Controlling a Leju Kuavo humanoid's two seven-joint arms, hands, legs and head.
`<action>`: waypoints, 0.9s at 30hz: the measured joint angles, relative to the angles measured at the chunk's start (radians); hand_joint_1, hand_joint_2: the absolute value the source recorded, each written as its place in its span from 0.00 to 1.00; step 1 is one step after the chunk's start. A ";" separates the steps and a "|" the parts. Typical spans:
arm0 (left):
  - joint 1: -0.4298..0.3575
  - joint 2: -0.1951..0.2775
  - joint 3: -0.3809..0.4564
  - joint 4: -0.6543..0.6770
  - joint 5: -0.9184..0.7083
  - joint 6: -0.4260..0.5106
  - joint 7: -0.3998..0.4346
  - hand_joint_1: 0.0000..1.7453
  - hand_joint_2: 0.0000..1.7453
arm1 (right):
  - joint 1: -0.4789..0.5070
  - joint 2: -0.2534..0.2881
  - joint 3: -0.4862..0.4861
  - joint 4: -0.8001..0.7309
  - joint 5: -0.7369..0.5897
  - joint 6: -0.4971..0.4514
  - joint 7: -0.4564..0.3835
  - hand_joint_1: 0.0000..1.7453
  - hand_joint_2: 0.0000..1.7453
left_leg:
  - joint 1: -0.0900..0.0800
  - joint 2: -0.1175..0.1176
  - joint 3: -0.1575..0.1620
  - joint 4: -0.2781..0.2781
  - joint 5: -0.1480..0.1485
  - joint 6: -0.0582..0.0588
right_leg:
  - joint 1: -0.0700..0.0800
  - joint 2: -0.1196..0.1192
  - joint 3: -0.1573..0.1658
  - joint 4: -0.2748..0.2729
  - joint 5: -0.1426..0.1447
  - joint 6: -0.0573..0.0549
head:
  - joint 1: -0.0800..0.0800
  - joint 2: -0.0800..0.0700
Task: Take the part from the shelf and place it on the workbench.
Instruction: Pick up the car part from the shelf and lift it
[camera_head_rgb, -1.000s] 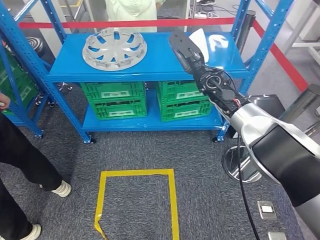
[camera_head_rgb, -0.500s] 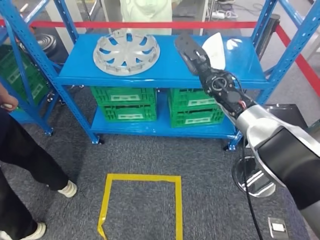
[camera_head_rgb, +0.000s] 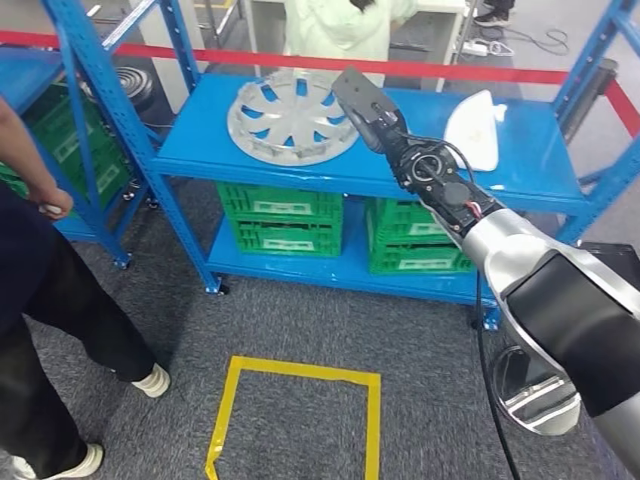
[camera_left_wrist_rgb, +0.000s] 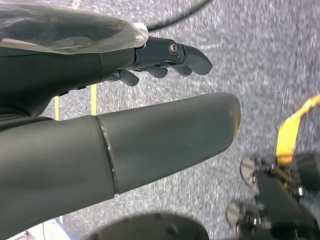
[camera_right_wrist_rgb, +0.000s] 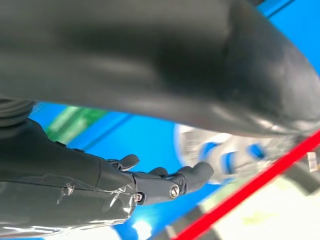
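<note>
Camera: the whole picture has shifted since a moment ago, so the robot's head has turned; the things on the shelf have not moved.
Wheel cover (camera_head_rgb: 291, 115): a grey round wheel cover lies flat near the left end of the blue shelf's (camera_head_rgb: 392, 168) top board, where it lay before.
White part (camera_head_rgb: 474, 128): lies near the right end of the same board, well apart from the wheel cover.
Right hand (camera_head_rgb: 368, 103): stretched out over the top board, now just beside the wheel cover's right rim, closer than before. Fingers (camera_right_wrist_rgb: 188, 176) apart, holding nothing.
Left hand (camera_left_wrist_rgb: 166, 55): hangs over the grey carpet, fingers apart, holding nothing.
Green crates (camera_head_rgb: 281, 218): on the lower board.
Person (camera_head_rgb: 45, 260): stands at the left.
</note>
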 joint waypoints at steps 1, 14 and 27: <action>-0.002 0.000 0.000 0.000 0.000 0.000 0.000 0.00 0.00 | 0.000 0.000 0.000 0.000 0.002 0.001 0.000 0.00 0.00 | 0.001 -0.008 0.007 0.000 -0.004 0.004 | -0.003 0.013 -0.036 0.064 -0.024 0.003 | 0.002 0.000; 0.004 -0.004 -0.002 0.001 0.000 0.001 0.002 0.00 0.00 | 0.015 0.001 0.004 -0.004 0.003 0.007 0.001 0.00 0.00 | 0.013 -0.123 0.061 0.036 -0.080 -0.035 | -0.010 0.076 -0.097 -0.067 0.128 -0.017 | 0.016 0.000; 0.003 -0.001 -0.004 0.002 0.008 0.004 0.002 0.00 0.00 | 0.020 0.000 -0.011 -0.010 -0.013 -0.054 -0.015 0.00 0.00 | -0.003 -0.012 -0.022 0.017 -0.018 -0.016 | 0.002 0.035 -0.009 -0.073 0.061 -0.015 | -0.012 0.000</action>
